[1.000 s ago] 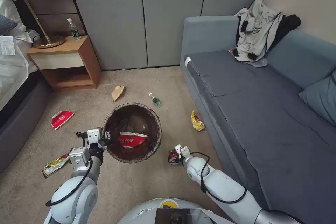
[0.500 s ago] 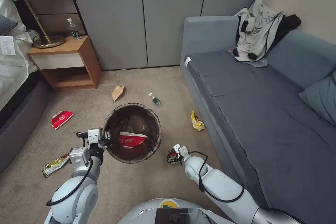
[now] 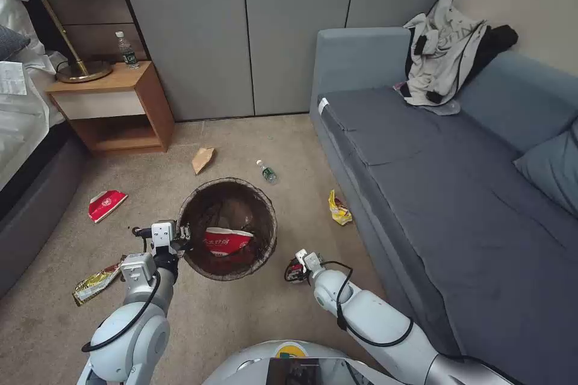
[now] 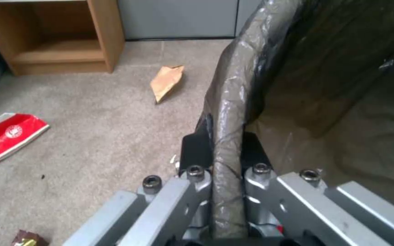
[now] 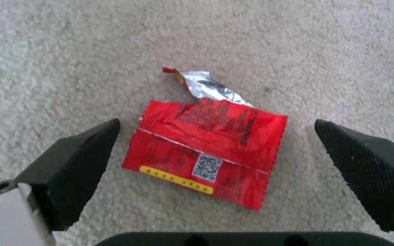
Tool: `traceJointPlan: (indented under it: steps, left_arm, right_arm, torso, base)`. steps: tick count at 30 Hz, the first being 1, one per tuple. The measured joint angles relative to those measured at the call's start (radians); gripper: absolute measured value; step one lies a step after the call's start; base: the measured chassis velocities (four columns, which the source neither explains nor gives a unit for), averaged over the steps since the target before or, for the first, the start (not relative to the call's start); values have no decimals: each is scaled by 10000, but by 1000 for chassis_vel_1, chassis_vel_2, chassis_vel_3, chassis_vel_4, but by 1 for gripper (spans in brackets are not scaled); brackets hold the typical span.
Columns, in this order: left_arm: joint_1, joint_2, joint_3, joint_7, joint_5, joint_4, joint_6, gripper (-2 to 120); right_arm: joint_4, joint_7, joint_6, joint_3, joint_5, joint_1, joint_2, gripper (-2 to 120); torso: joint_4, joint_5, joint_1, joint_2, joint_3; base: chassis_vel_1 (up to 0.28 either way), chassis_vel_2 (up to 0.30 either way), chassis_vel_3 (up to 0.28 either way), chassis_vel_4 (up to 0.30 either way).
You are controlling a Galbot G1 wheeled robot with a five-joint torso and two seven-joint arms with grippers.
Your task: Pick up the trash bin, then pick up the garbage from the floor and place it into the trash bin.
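The right gripper is hanging just above the carpet with its two black, ridged fingers spread wide, one on each side of a small red wrapper. The wrapper is lying flat and crinkled, its torn top showing silver foil, with a yellow strip and a printed square code near one edge. It is touching neither finger. In the head view this gripper is sitting just to the right of the bin.

The left gripper is pinching the bin's rim, one dark pad outside and one inside, over the glossy, wrinkled brown-black bag folded across it. The bin is round, and a red-and-white paper carton is resting inside it.

The carpet is beige and short-piled. On it, a gold snack wrapper is lying near the left arm, a second red carton farther back, a yellow wrapper beside the sofa, and a clear bottle and brown paper bag beyond the bin.

Farther back, a wooden nightstand is carrying a brass lamp and another bottle, in front of flat grey wall panels. Grey-white clothing is lying heaped on the grey fabric sofa.
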Motion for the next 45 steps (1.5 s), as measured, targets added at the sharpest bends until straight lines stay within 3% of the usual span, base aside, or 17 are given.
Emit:
traceJointPlan:
  steps: [14, 45]
  left_arm:
    - [-36, 5, 26, 20, 3, 58, -21, 0]
    - [-33, 25, 87, 39, 11, 108, -54, 0]
  right_arm:
    - [-180, -78, 88, 81, -19, 7, 64, 99]
    - [-123, -191, 191, 161, 7, -148, 68, 28]
  torso:
    - [-1, 0, 0, 0, -1]
    - [3, 1, 0, 1, 0]
  base:
    - [0, 0, 0, 0]
    - [0, 0, 0, 0]
